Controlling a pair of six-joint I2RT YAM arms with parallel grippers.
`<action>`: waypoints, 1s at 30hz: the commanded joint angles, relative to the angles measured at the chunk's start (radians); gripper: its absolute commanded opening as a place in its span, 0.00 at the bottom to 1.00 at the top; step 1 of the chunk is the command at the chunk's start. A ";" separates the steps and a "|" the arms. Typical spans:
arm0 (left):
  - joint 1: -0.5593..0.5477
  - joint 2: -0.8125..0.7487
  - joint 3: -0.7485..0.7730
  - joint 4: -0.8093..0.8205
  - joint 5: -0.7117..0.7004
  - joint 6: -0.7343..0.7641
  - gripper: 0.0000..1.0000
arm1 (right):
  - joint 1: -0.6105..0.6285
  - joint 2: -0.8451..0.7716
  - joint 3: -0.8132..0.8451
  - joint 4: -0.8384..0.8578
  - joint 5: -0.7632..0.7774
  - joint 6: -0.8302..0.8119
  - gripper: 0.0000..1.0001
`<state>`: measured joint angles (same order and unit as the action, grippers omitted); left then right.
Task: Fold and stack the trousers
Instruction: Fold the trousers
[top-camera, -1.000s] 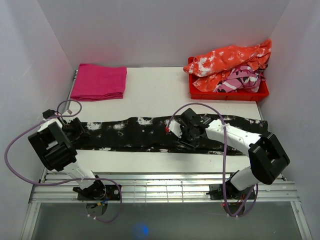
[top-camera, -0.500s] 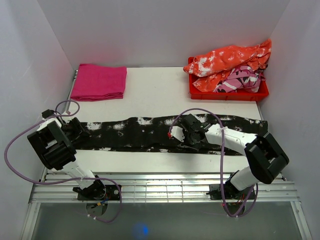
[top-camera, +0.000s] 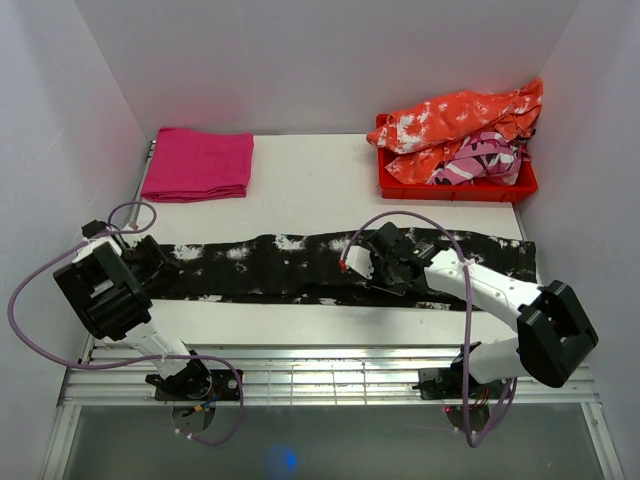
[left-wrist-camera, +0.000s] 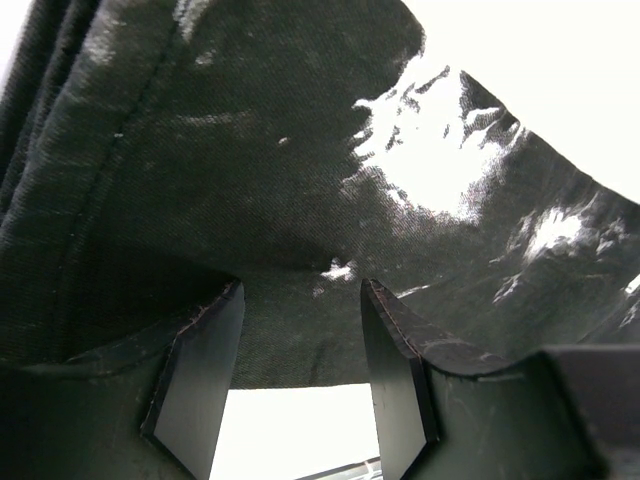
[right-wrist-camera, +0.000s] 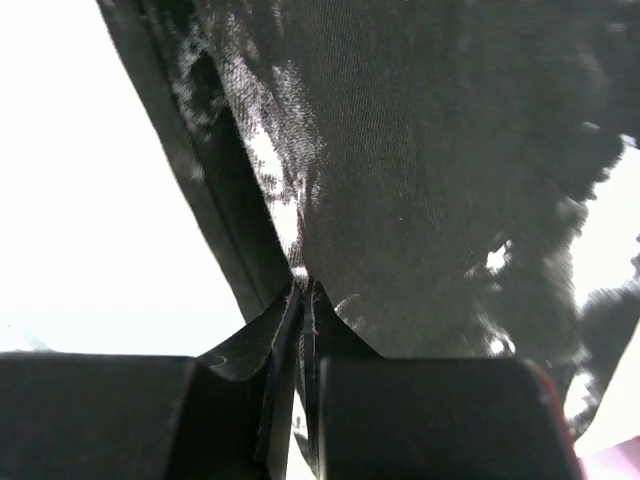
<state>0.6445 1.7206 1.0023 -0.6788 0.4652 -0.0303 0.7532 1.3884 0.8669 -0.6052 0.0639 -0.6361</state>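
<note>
Bright, even top light; wrist views blown-out w/ blurred edges.

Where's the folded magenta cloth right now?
In the top view, the folded magenta cloth lies at the back left of the table, behind the left part of the trousers.

One pair of trousers (top-camera: 290, 268), one folded magenta cloth (top-camera: 198, 163), one red bin (top-camera: 452, 188), two robot arms (top-camera: 100, 290) (top-camera: 490, 285).

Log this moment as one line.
step: fold not yet made | trousers: laid out full length, unfolded | left gripper: open, at their left end | right gripper: shut on trousers, right of middle
</note>
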 joint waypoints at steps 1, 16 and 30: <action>0.020 0.060 -0.054 0.068 -0.140 0.007 0.63 | 0.008 -0.064 0.038 -0.113 -0.047 0.006 0.08; 0.090 0.085 -0.044 0.061 -0.165 0.006 0.61 | 0.009 -0.046 -0.232 0.014 -0.037 -0.028 0.08; 0.145 -0.048 0.088 0.033 -0.030 0.118 0.66 | 0.009 0.248 0.000 0.140 -0.030 0.012 0.08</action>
<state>0.7666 1.7424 1.0424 -0.7002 0.5114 -0.0082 0.7677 1.5265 0.8337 -0.5770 0.0277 -0.6167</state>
